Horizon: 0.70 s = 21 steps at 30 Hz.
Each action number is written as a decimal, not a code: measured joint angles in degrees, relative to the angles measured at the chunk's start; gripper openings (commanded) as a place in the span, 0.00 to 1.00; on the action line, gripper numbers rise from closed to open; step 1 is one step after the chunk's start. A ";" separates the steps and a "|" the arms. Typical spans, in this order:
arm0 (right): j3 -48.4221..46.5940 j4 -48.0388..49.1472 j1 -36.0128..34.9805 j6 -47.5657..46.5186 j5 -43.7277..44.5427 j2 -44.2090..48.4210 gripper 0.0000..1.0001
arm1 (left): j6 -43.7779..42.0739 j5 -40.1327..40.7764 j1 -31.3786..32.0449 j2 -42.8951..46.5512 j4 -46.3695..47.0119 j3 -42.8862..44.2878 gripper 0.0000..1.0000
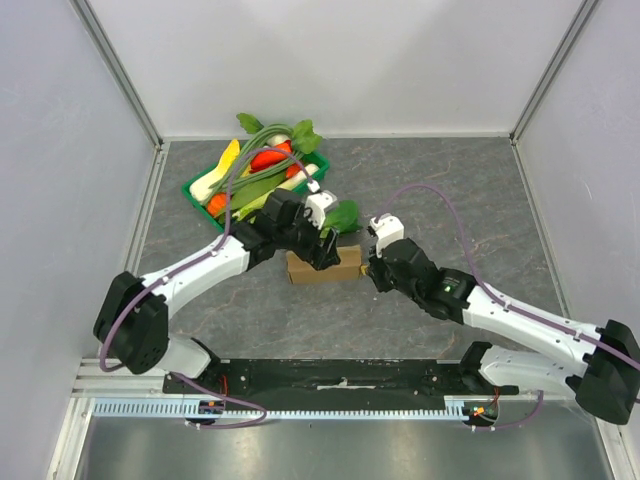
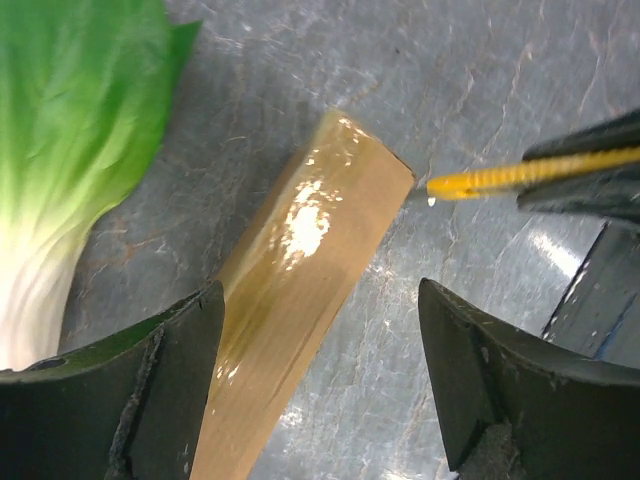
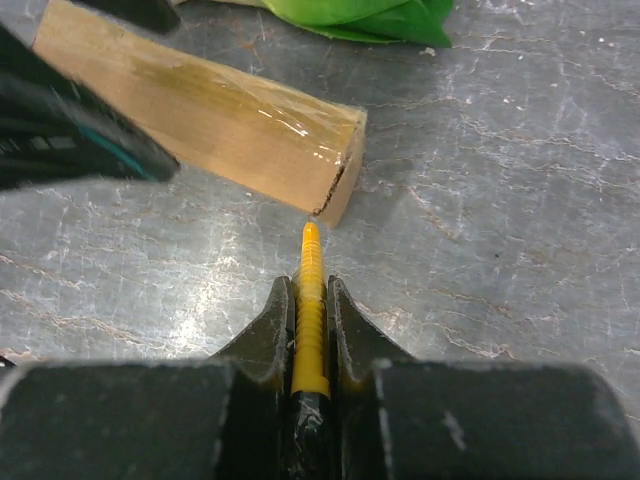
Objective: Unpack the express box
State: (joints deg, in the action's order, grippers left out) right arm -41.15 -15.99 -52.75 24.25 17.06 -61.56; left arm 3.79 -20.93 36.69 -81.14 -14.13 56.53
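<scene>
From above, the express box [image 1: 335,270] is lying on the grey table [image 1: 450,190], just in front of the green vegetable tray [image 1: 198,190], with its long axis running left to right. The left gripper [image 1: 322,250] is hanging over the box's top. The right gripper [image 1: 370,262] is sitting at its right end, so each arm is working close to one part of the box.

In the left wrist view, the fingers [image 2: 150,400] are standing spread, with the tape-glossed box running up between them. It is lying close against the finger at the picture's left and clear of the other. I cannot tell whether it is touching that finger. A bok choy [image 2: 70,150] is lying beside the box. The tip of a yellow cutter [image 2: 490,180] is pointing at the box's far corner, stopping just short of it.

In the right wrist view, the right fingers are pinching the cutter tightly. Its tip is aiming straight ahead at the box's near end, where a dark seam is showing. The box is stretching away to the upper left. The coming cut probably depends on the blade entering that end seam while the left gripper is steadying the box.
</scene>
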 measured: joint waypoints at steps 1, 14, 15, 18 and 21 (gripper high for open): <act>0.17 -0.02 0.68 0.26 -0.17 0.74 0.00 | -2.23 -0.70 0.72 -1.16 0.09 0.11 0.84; 0.52 -4.72 2.58 3.76 -4.13 10.91 0.00 | -19.26 4.15 4.33 -15.39 -3.85 8.26 0.83; 0.52 -5.14 2.67 4.11 -4.07 11.72 0.00 | -19.98 4.46 4.33 -15.76 -4.15 8.33 0.82; 0.52 -6.38 3.32 5.40 -3.10 13.51 0.00 | -21.42 4.81 4.33 -16.44 -5.03 8.33 0.76; 0.50 -7.30 4.66 7.23 -1.40 14.53 0.00 | -22.12 4.79 4.35 -16.90 -5.44 8.33 0.70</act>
State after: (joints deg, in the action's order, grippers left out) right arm -40.64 -23.29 -48.10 31.48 15.66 -47.03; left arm -18.33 -16.14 41.04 -98.04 -19.57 64.86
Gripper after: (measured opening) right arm 0.147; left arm 0.741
